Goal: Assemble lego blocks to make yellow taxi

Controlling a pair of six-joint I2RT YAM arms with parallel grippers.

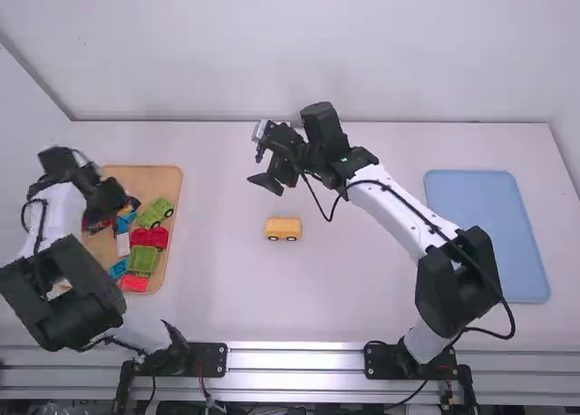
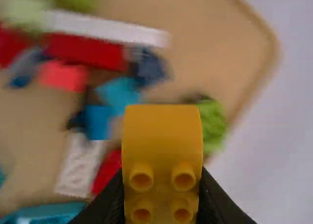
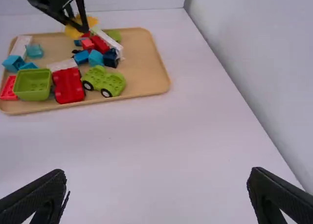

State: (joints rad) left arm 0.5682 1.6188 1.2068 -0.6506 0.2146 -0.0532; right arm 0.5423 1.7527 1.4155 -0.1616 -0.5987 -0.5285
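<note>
White table (image 1: 227,297), yellow wheeled block (image 1: 283,226) directly on it as landmark, light wooden tray (image 1: 136,174) well apart to its left, flat light-blue tray (image 1: 485,225) well apart to its right.

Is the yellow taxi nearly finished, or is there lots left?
It looks partly built: the yellow car piece with wheels is on the table. The left gripper is holding a yellow block over the wooden tray. That block isn't on the car yet, so joining it is probably left. The open right gripper has nothing in it.
</note>
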